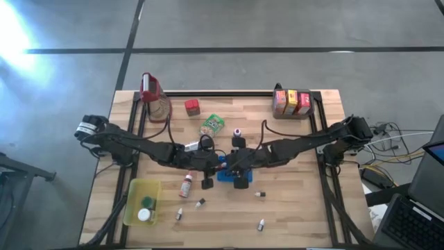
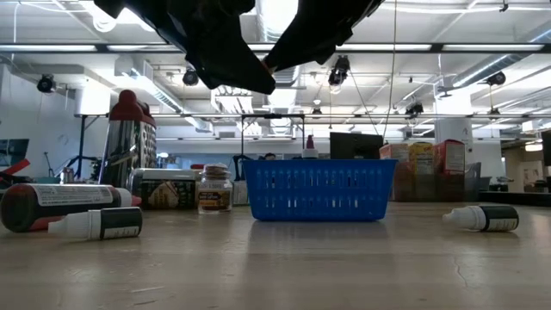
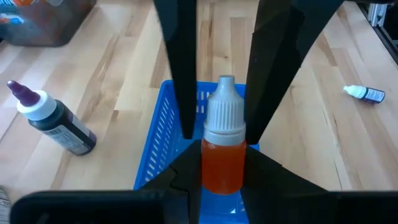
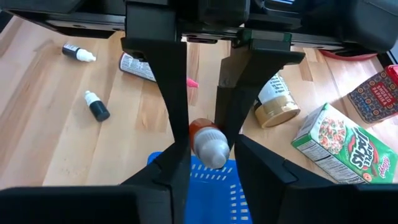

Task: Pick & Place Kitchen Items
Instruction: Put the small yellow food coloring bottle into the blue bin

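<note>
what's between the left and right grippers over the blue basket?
A small orange bottle with a white cap. The left gripper clamps it, cap towards the right gripper, above the blue basket. Both wrist views show it.

Tray at mid surface; grater behind left; cartons behind right; bin front left.
</note>
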You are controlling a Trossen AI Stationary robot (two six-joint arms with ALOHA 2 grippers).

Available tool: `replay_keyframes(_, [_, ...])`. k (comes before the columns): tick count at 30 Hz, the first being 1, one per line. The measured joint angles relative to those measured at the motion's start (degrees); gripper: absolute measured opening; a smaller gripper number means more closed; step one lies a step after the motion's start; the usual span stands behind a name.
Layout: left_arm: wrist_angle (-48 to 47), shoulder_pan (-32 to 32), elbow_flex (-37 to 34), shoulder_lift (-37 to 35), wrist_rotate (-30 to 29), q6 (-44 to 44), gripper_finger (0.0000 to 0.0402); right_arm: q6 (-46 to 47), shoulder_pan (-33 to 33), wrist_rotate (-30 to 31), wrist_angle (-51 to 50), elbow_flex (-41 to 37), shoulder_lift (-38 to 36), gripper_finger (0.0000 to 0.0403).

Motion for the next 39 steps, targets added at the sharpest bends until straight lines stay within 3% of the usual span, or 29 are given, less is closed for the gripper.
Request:
replay_keyframes(9, [-0.2, 0.0, -0.1, 0.0, 0.0, 0.1, 0.0090, -1.0, 0.0, -0.1, 0.0, 0.0, 0.0, 0.0065])
replay_keyframes(18, [0.2, 0.0, -0.4, 0.0, 0.0, 1.2, 0.0093, -1.2, 0.0, -0.1, -0.1, 0.0, 0.0, 0.0074])
replay_keyframes(31, [-4.6, 0.0, -0.6, -1.0, -0.7, 3.5, 0.0248, -1.0, 0.0, 0.1, -4.9, 0.0, -0.5, 0.0070])
replay_keyframes(39, [-4.8, 0.0, -0.9, -4.6, -12.2, 2.3, 0.0264, 7.6, -1.7, 0.0, -20.0, -0.3, -1.0, 0.0062])
